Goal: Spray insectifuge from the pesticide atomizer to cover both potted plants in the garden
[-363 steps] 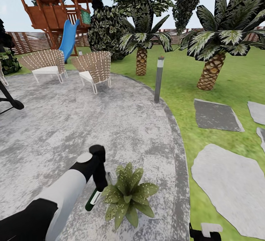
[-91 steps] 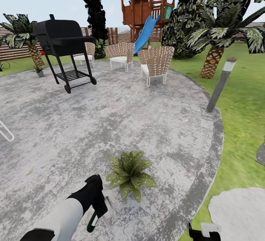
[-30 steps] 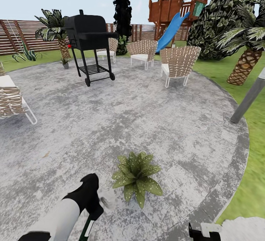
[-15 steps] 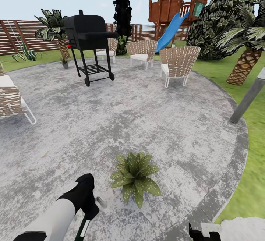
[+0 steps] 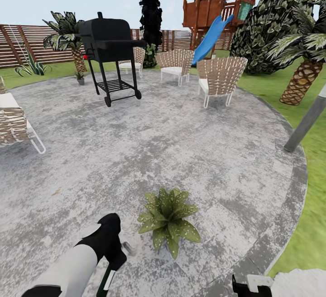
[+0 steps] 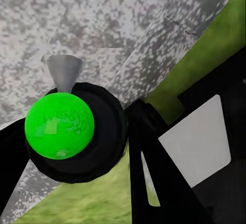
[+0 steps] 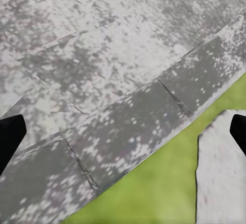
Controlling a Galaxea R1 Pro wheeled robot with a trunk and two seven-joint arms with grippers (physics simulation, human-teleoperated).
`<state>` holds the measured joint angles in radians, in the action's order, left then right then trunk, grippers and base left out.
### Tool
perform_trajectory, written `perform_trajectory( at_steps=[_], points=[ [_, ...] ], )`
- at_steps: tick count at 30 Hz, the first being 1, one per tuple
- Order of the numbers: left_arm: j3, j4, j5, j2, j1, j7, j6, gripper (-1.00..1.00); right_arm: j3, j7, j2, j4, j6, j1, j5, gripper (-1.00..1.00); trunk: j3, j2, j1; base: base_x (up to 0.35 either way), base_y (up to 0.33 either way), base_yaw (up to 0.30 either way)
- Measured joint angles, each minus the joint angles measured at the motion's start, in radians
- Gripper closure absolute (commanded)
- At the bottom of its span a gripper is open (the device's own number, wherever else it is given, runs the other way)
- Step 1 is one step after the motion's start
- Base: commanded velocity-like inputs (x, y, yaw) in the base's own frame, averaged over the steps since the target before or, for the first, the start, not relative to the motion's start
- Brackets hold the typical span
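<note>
One potted plant (image 5: 168,217), a low rosette of speckled green leaves, sits on the round grey stone patio (image 5: 172,152) of the garden, near its front. Just left of it my left gripper (image 5: 115,260) is shut on the pesticide atomizer (image 5: 107,280), a dark green bottle with a white label band. Its pale sprayer head (image 5: 128,247) points toward the plant. In the left wrist view the atomizer (image 6: 60,126) shows end-on between my black fingers (image 6: 148,157), its grey nozzle (image 6: 64,72) over the stone. My right gripper (image 7: 123,131) hangs open over the patio edge, holding nothing.
A black grill (image 5: 108,43), wicker chairs (image 5: 219,77) and a lounger (image 5: 16,124) stand on the patio's far and left parts. A grey lamp post (image 5: 305,122) rises at the right rim. Lawn, palms, a play tower with a blue slide (image 5: 213,36) and a slatted fence (image 5: 27,47) lie beyond.
My left gripper with the atomizer dipped slightly left and down half a second ago, then came back beside the plant. The plant has not moved.
</note>
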<state>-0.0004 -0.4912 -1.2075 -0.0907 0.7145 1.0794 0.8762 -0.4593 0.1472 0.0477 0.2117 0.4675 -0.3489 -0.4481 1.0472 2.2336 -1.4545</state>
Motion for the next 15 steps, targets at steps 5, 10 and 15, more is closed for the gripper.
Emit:
perform_trajectory(
  at_steps=[5,10,15],
  points=[
    [-0.001,0.000,-0.001,-0.005,0.000,-0.001,-0.002,1.00,0.000,0.000,0.000,0.000,0.000,0.000,0.000,-1.00,0.000,0.000,0.000,0.176,-0.139,0.000],
    [0.000,0.000,-0.002,-0.006,0.000,0.000,-0.002,1.00,0.000,0.000,0.000,0.000,0.000,0.000,0.000,-1.00,0.000,0.000,0.000,0.124,-0.108,0.000],
    [-0.001,0.000,0.000,-0.006,0.000,0.000,-0.002,1.00,0.000,0.000,0.000,0.000,0.000,0.000,0.000,-1.00,0.000,0.000,0.000,0.009,-0.008,0.000]
  ],
)
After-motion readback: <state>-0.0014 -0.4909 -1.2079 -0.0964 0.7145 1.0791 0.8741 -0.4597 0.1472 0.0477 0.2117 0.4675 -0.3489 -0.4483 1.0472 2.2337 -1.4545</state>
